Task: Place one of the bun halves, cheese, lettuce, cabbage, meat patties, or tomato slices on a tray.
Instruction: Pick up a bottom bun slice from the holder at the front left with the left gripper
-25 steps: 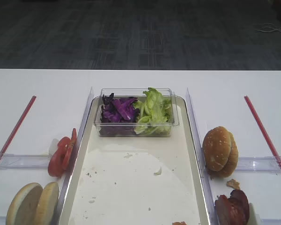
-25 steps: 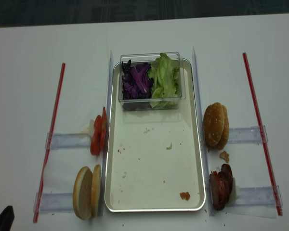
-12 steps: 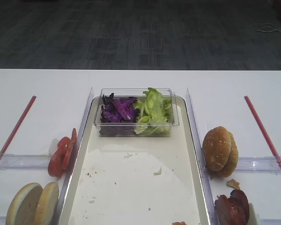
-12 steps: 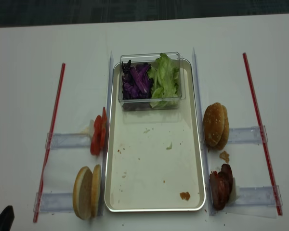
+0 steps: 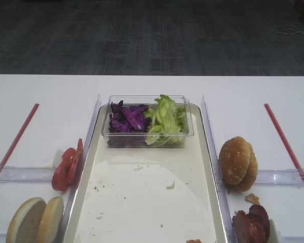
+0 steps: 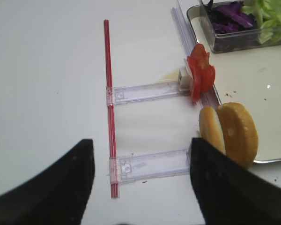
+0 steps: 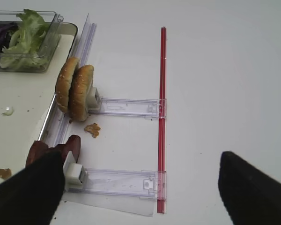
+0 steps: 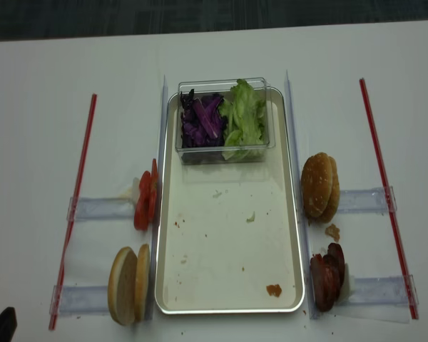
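The long cream tray (image 8: 228, 249) lies mid-table with only crumbs on its bare part. Pale bun halves (image 8: 128, 283) stand on edge left of it, next to the right finger of my left gripper (image 6: 140, 187), which is open and empty. Tomato slices (image 8: 145, 199) stand just beyond them. Lettuce (image 8: 244, 117) and cabbage (image 8: 200, 120) fill a clear box at the tray's far end. Meat patties (image 8: 327, 276) stand on edge at the right, by my open, empty right gripper (image 7: 140, 192). No cheese is in view.
Golden sesame buns (image 8: 319, 185) stand right of the tray. Clear plastic holders (image 6: 147, 91) and red rods (image 8: 77, 192) flank both sides. A brown scrap (image 8: 273, 290) lies on the tray's near right corner, and a crumb (image 7: 92, 129) lies on the table.
The dark tip of my left gripper in the bottom left corner of the overhead view has slipped a little further out of view. Nothing else has moved.
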You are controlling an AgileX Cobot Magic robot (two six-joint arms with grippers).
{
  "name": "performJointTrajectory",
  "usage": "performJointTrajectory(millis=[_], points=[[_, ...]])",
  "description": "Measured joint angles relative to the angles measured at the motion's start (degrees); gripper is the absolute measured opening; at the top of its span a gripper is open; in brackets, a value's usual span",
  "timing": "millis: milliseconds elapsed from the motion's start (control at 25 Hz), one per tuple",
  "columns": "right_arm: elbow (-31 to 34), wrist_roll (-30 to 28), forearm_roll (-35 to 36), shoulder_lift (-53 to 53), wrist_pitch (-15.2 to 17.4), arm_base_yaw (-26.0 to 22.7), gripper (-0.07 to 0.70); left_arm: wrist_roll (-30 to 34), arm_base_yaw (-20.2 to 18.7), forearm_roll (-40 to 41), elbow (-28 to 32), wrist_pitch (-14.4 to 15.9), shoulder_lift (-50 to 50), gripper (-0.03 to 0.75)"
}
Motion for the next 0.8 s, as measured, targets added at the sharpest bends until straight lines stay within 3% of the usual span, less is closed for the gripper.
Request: performJointTrajectory(millis=[280,480,800], points=[[0.00,0.00,0.00,0.00,0.00,0.00,0.693,-2.68,-1.94,0.52,-3.44,2.89,6.62,0.421],[0.00,0.00,0.00,0.00,0.00,0.00,0.693,-6.39,-3.33,2.03,-4.81,3.02,12.02,0.420],[0.04,0.00,0.00,0.00,0.00,0.00,0.693,-6.95,-3.46,2.12,-8.71,3.00,22.50,0.421]])
